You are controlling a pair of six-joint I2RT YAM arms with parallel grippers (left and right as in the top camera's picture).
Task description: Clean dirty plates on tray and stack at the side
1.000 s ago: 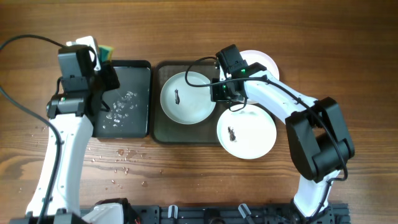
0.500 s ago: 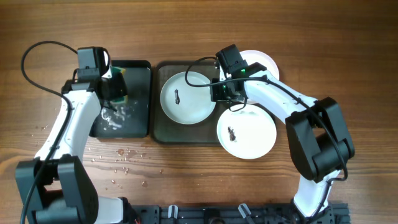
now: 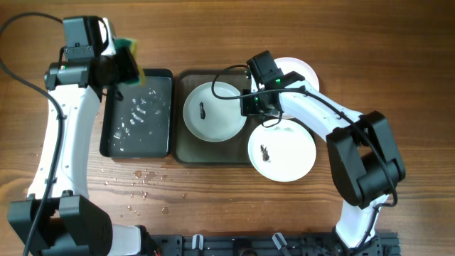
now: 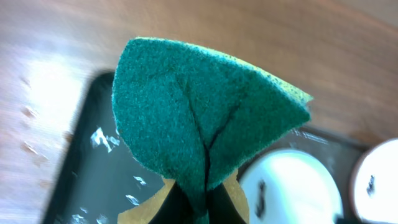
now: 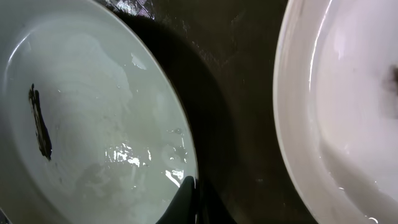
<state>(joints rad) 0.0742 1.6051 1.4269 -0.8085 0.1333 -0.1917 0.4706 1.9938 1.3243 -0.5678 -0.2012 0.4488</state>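
A white plate (image 3: 215, 112) with a black smear lies on the dark grey-green tray (image 3: 186, 149). My right gripper (image 3: 250, 107) is shut on that plate's right rim; in the right wrist view its dark fingers (image 5: 186, 202) pinch the rim of the plate (image 5: 93, 124). A second smeared plate (image 3: 282, 153) overlaps the tray's front right corner. A third plate (image 3: 298, 71) sits behind the right arm. My left gripper (image 3: 117, 70) is shut on a green and yellow sponge (image 3: 129, 50), held above the black tray's back left corner. The sponge (image 4: 199, 106) fills the middle of the left wrist view.
A smaller glossy black tray (image 3: 137, 114) with water drops lies left of the grey-green tray. Water spots (image 3: 138, 181) mark the wooden table in front of it. A cable (image 3: 21, 35) loops by the left arm.
Half a second ago the left gripper held the sponge over the black tray; it has since moved back. The right arm and the plates have not moved.
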